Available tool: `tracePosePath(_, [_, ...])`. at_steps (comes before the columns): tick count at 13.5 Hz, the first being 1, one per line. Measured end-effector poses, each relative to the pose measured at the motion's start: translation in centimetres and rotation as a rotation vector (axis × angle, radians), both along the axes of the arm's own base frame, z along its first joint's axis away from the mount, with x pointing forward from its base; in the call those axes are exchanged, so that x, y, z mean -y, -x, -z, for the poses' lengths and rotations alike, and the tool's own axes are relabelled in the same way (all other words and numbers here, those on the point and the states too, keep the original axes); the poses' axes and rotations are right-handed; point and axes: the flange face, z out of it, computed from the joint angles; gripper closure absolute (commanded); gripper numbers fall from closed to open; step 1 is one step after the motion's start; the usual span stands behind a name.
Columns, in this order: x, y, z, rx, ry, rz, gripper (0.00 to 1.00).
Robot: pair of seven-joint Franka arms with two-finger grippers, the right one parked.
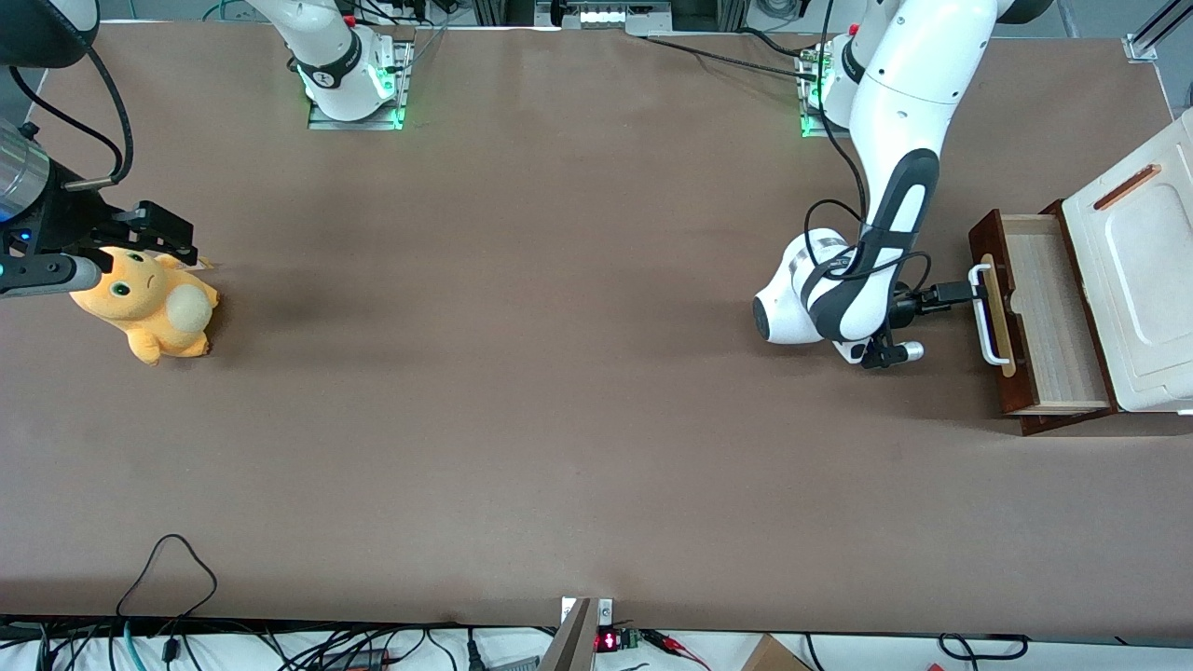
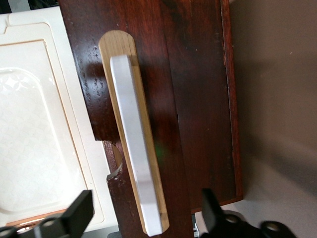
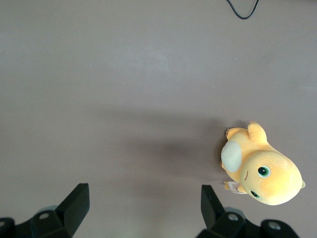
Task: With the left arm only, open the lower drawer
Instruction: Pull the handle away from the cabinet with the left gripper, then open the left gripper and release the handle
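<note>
The lower drawer stands pulled out of its cabinet at the working arm's end of the table, its light wood inside showing. Its dark reddish-brown front carries a white loop handle on a pale wood strip. The left arm reaches down in front of the drawer. Its gripper is at the handle and open. In the left wrist view the gripper has its black fingers spread wide on either side of the handle, not touching it.
The white cabinet top with an orange bar sits above the drawer. An orange plush toy lies toward the parked arm's end of the table. Cables trail over the table edge nearest the front camera.
</note>
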Motion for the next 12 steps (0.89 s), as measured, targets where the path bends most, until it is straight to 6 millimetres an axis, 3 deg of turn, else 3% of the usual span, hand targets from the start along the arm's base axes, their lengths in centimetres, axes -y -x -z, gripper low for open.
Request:
tracePosePath(3, [0.3, -3.1, -3.3, -0.024, 0.062, -0.034, 0.00])
tracePosePath(7, [-1.1, -7.3, -10.5, -0.052, 0.200, -0.089, 0.00])
tracePosePath(12, [-3.8, -9.0, -18.9, -0.028, 0.410, -0.175, 0.00])
